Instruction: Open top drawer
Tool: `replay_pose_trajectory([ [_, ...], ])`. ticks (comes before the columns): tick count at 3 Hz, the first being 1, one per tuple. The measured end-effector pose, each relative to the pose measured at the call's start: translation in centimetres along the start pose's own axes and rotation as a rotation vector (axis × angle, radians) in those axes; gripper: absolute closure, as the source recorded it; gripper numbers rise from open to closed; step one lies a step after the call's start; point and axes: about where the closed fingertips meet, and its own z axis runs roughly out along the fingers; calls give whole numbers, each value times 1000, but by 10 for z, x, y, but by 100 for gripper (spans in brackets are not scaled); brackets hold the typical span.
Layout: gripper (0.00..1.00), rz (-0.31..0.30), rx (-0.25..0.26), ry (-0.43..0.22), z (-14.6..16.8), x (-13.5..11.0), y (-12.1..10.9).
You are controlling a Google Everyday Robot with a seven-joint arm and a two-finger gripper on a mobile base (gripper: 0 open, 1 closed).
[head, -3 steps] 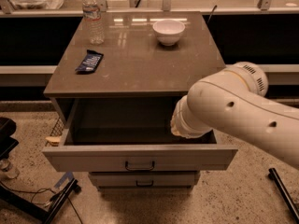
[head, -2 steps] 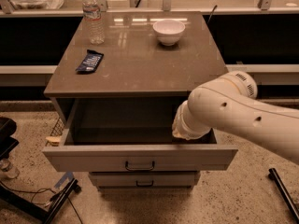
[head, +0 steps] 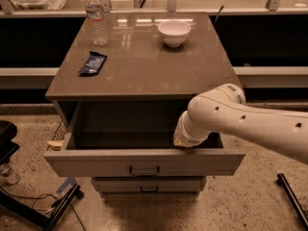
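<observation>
The top drawer (head: 144, 163) stands pulled far out of the grey cabinet, its deep grey interior showing, with a small black pull handle (head: 144, 171) on its front. My white arm reaches in from the right. The gripper (head: 184, 143) is at the arm's end, low over the drawer's front edge on the right side, mostly hidden behind the wrist. A shorter drawer (head: 148, 185) with a like handle sits shut below.
On the cabinet top (head: 144, 61) stand a water bottle (head: 96, 17), a white bowl (head: 173, 32) and a dark snack packet (head: 92, 63). A black stand (head: 48, 211) is on the floor at left. A black bar (head: 291, 196) lies at right.
The arm has lowered. The drawer stays open as before.
</observation>
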Motion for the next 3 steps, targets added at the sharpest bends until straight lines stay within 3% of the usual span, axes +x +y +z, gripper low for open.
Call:
replay_pose_trajectory([
  [1,100,-2,-62,-1,41,0,-10],
  [2,100,-1,-64,0,40,0,-7],
  [3,100,11,-84,-3,24,12,26],
])
